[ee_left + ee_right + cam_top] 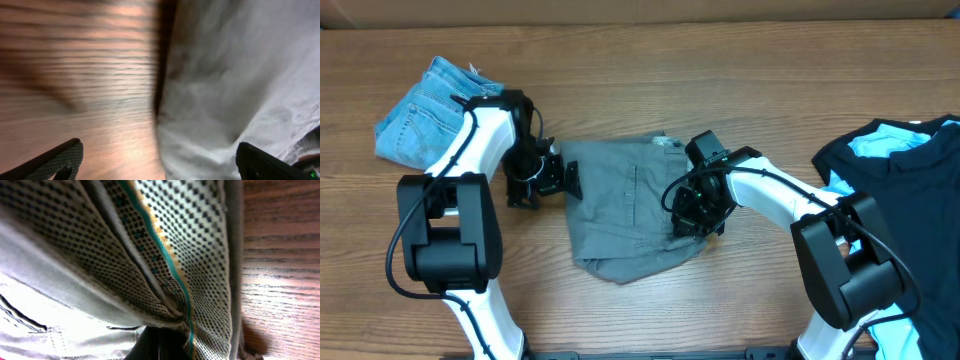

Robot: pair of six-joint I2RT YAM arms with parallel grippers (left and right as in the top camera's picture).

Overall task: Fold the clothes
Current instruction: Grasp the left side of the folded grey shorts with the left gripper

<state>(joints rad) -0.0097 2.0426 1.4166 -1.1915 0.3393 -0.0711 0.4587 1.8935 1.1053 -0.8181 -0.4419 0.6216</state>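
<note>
Grey shorts (625,205) lie partly folded in the middle of the wooden table. My left gripper (568,180) is open at the shorts' left edge; in the left wrist view its two fingers (160,165) straddle the grey cloth edge (225,90) and bare wood. My right gripper (698,222) is at the shorts' right edge, shut on the cloth. The right wrist view shows the shorts' patterned inner waistband (165,245) with a green and orange stripe bunched at the fingers (170,347).
Folded blue jeans (425,112) lie at the far left. A pile of dark and light blue clothes (905,170) sits at the right edge. Bare wood lies in front of the shorts.
</note>
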